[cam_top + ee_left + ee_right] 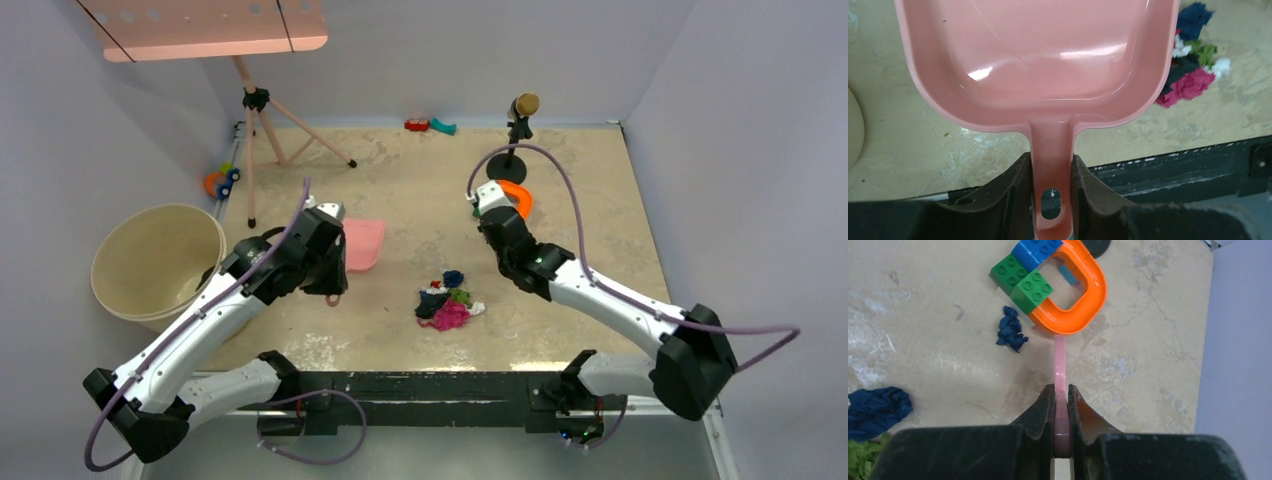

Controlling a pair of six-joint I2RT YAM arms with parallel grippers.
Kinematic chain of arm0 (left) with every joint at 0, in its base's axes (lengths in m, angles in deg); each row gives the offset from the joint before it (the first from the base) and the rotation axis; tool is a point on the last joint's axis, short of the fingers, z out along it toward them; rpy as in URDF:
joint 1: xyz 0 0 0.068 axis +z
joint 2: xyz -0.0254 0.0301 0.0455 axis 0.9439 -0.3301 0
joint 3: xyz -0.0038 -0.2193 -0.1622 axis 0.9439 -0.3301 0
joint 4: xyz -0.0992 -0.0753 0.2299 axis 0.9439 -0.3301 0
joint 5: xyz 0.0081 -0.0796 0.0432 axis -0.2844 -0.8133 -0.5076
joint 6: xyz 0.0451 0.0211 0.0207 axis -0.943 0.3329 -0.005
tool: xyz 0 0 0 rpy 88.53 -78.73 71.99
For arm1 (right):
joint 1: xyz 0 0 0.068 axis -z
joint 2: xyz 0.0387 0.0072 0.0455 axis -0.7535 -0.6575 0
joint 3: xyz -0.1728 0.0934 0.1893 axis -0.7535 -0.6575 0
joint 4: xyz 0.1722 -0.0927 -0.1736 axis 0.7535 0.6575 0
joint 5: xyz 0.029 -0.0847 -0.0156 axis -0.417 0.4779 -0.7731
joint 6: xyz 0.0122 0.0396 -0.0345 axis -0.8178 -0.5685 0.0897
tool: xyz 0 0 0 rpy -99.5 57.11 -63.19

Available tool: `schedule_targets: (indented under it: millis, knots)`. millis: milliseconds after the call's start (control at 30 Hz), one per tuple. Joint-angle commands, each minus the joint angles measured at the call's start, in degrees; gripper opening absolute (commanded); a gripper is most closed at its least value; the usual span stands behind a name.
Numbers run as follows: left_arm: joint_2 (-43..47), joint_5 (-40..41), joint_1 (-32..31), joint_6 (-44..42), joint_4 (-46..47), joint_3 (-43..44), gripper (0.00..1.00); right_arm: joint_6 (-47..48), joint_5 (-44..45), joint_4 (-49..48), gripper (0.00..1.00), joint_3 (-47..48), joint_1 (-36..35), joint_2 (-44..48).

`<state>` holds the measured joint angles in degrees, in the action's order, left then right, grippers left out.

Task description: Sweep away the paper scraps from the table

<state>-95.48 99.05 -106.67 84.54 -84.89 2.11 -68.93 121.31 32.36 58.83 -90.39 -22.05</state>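
Note:
The paper scraps [448, 300], magenta, black, green, dark blue and white, lie heaped on the beige table [590, 190] near its front middle. They also show in the left wrist view [1193, 70]. My left gripper [337, 275] [1050, 167] is shut on the handle of the pink dustpan [363, 243] [1038, 55], left of the heap. My right gripper [488, 208] [1061, 392] is shut on a thin pink tool [1060, 357] seen edge-on, its tip at the orange horseshoe [1083, 295]. A lone dark blue scrap [1010, 331] lies beside the green blocks [1023, 282]. Blue and green scraps [875, 410] lie lower left.
A large beige bowl [150, 262] stands off the table's left edge. A pink tripod [262, 130] stands at the back left and a black stand [518, 135] at the back. Small red and teal toys [430, 125] lie by the far wall. The black rail [430, 385] runs along the front.

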Motion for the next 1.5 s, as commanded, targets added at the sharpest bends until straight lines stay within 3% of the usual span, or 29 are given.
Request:
schedule_targets:
  millis: [0, 133, 267, 400, 600, 700, 800, 967, 1067, 1467]
  knots:
    - [0.3, 3.0, -5.7, -1.8, -3.0, -3.0, 0.00, 12.4, -6.1, -5.8, 0.00, 6.1, 0.0, -6.9]
    - [0.9, 0.0, -8.7, 0.6, -2.5, -7.3, 0.00, 11.4, -15.3, -1.3, 0.00, 13.0, -0.4, -15.5]
    - [4.6, -0.9, -9.1, 1.7, -1.2, -10.4, 0.00, 11.7, -22.5, -1.0, 0.00, 14.8, -2.4, -17.1]
    - [7.6, -0.6, -9.1, 1.9, -1.8, -11.0, 0.00, 8.6, -28.5, -0.3, 0.00, 14.6, -3.6, -10.8]
    - [10.3, 0.1, -9.1, 1.9, -2.7, -10.7, 0.00, -0.7, -28.9, 11.3, 0.00, 17.4, -3.6, -0.4]
    - [10.7, 0.5, -9.1, 1.9, -3.0, -10.7, 0.00, -6.4, -38.1, 20.3, 0.00, 19.6, -3.6, 2.4]
    - [10.8, 0.5, -9.1, 1.3, -2.9, -10.6, 0.00, -6.0, -54.0, 27.6, 0.00, 20.3, -4.9, 3.4]
    - [11.0, 1.1, -9.1, 0.3, -2.8, -10.2, 0.00, -4.0, -63.7, 22.1, 0.00, 13.4, -11.1, 8.7]
    - [11.0, 1.2, -9.1, 0.1, -2.8, -10.1, 0.00, -3.2, -62.8, 20.7, 0.00, 11.2, -11.2, 8.8]
    - [9.0, -2.0, -9.1, -1.2, -2.1, -10.9, 0.00, 13.5, -56.5, 17.6, 0.00, 12.6, -11.4, -7.1]
